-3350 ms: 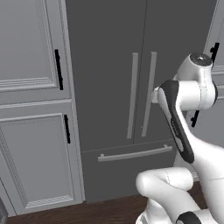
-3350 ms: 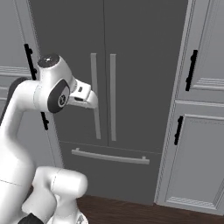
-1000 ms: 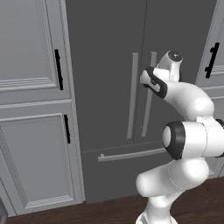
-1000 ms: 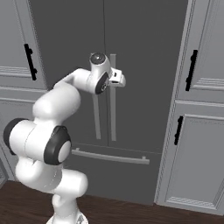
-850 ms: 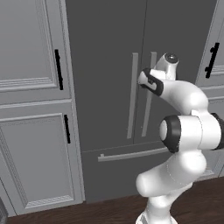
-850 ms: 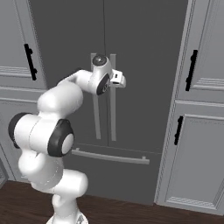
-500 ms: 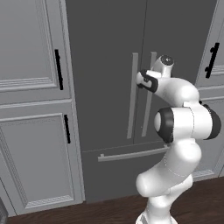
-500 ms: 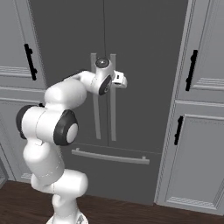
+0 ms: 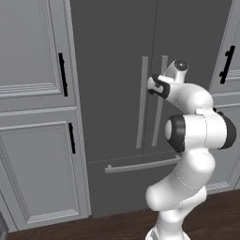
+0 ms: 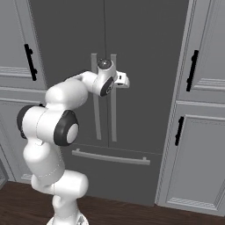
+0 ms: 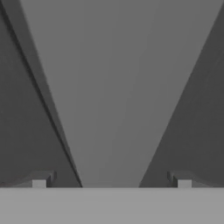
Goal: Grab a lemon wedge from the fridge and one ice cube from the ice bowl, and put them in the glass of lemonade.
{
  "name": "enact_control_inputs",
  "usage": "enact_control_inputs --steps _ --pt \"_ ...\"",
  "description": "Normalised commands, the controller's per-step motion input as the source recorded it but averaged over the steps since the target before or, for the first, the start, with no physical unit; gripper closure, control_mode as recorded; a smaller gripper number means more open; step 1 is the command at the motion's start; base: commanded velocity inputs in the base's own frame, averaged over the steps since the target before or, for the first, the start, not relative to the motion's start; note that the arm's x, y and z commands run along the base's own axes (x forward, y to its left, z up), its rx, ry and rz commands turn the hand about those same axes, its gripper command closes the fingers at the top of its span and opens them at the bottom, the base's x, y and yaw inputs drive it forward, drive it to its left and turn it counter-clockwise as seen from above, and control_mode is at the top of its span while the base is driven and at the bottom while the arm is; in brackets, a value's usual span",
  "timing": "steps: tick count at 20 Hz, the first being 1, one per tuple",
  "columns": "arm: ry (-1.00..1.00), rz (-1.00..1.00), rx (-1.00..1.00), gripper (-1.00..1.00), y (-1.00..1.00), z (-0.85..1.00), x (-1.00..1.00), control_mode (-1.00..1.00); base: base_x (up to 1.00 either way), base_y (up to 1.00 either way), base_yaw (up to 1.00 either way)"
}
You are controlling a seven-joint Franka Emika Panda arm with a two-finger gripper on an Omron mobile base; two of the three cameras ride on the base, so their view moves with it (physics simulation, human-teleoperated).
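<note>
Hand view looks right along the gripper point(image 11: 111, 183). Its two dark fingertips point(image 11: 40, 181) stand far apart, wide open. Just past them runs a pale bar handle point(image 11: 118, 87). It sits between the two tips and fills the middle of the view, so the hand is very close to it. I cannot tell if the tips touch it.

Left base view shows the white arm point(image 9: 194, 136) bent up from the floor, with the hand reaching forward. The gripper point(image 9: 151, 86) is at the right one of the two long handles point(image 9: 160, 107). The other handle point(image 9: 142, 102) is just beside it.

Behind the hand stands the fridge point(image 9: 140, 108). It is tall and dark grey and faces the robot. Both doors are shut. The two door handles stand straight up and down, side by side near the middle seam. Lower down, the drawer handle point(image 9: 140, 164) lies flat, left to right.

Paler cabinets point(image 9: 33, 112) with short black handles point(image 9: 62, 74) stand on both sides of the fridge.

Three seconds ago the arm was bent differently, but already raised toward the fridge, with the hand near the handles. One second ago the hand was already close to the handles. Now it has come right up to the right handle. The fridge has not changed.
</note>
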Motion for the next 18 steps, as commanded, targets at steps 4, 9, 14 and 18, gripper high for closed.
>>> enact_control_inputs --steps 4,9,14,18 --pt "0.00 0.00 0.00 -1.00 0.00 -0.57 0.58 -1.00 0.00 0.00 0.00" --pt "-0.01 0.00 0.00 -1.00 0.04 -0.19 0.09 -1.00 0.00 0.00 0.00" --pt "0.00 0.00 0.00 1.00 0.07 -0.02 0.11 -1.00 0.00 0.00 0.00" --pt "0.00 0.00 0.00 1.00 0.00 -0.05 0.09 -1.00 0.00 0.00 0.00"
